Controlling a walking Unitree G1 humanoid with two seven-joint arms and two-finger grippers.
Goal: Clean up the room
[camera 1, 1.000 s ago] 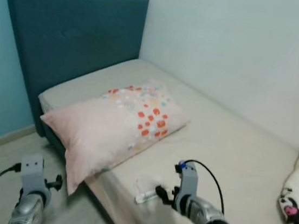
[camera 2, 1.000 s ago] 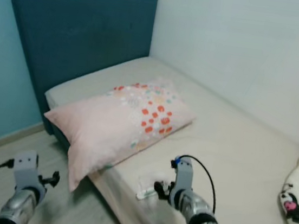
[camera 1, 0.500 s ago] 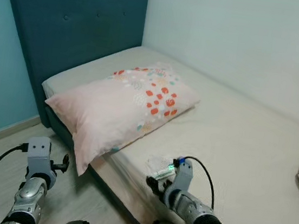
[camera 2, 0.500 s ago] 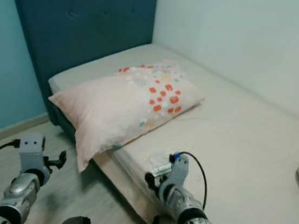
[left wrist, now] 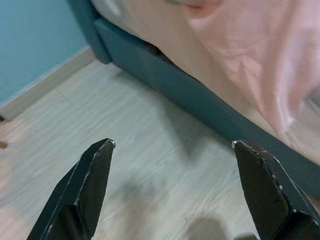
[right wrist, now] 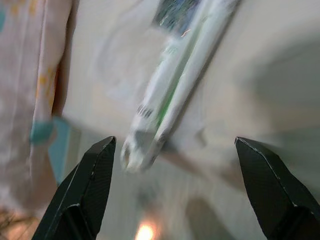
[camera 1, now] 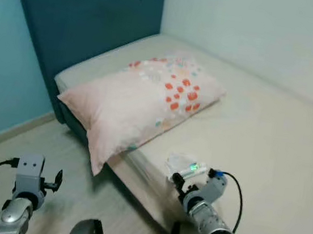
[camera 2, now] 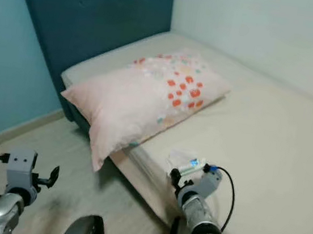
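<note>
Near the bed's (camera 1: 268,136) edge lies a clear plastic wrapper (camera 1: 183,165) with a white-green tube inside, just below the floral pink pillow (camera 1: 141,101); right tool (right wrist: 172,187) hovers over it, spread wide; left tool (left wrist: 172,185) spread wide above the wooden floor (left wrist: 125,170).

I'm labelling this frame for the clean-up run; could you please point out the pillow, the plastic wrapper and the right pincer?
pillow (camera 1: 141,101): left eye view, middle of its pink cover.
plastic wrapper (right wrist: 172,95): right wrist view, its white-and-green strip.
right pincer (camera 1: 178,179): left eye view, between its fingertips.
</note>
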